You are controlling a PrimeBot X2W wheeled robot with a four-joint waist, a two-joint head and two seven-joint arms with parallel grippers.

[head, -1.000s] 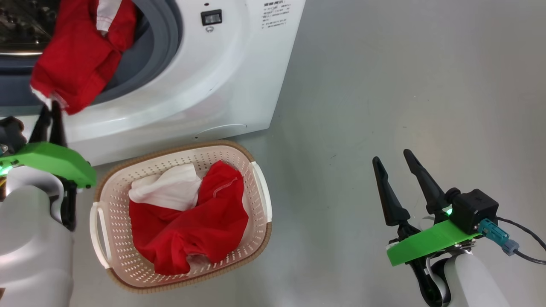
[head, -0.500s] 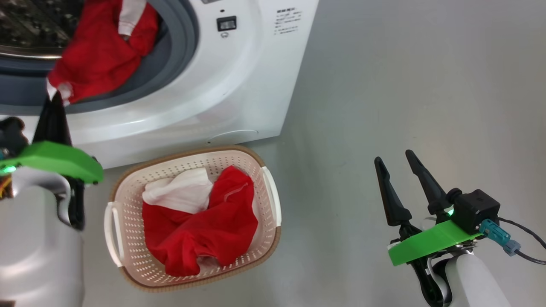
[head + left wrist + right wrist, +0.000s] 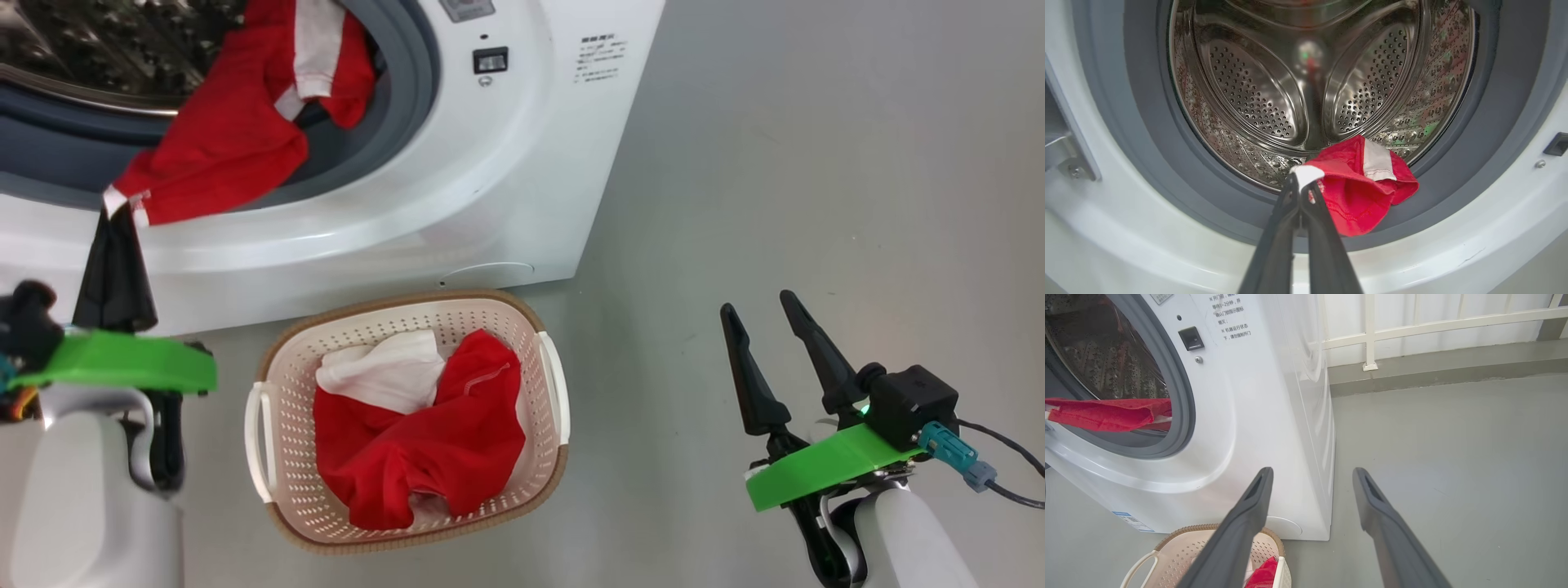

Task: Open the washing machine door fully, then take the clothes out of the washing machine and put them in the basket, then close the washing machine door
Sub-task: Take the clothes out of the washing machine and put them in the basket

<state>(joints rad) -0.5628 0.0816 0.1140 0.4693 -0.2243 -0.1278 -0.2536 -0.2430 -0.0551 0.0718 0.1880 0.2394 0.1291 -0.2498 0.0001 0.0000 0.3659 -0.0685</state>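
The washer (image 3: 506, 163) runs off the head view at 12 and 9 o'clock; the print (image 3: 600, 69) on its front is too small to read. In the right wrist view the basket (image 3: 1175, 549) is cut at 6 o'clock and part hidden behind a finger (image 3: 1241, 526) of the right hand (image 3: 1312, 471); the red garment (image 3: 1106, 414) is cut at 9 o'clock

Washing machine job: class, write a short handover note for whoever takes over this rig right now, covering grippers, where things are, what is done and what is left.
Left gripper: shut on the white-trimmed corner of a red garment draped out of the washing machine.
Right gripper: open, empty, above the floor to the right of the basket.
Done: door open; red and white clothes lie in the basket.
Left: pull this garment out, drop it in the basket, close the door.
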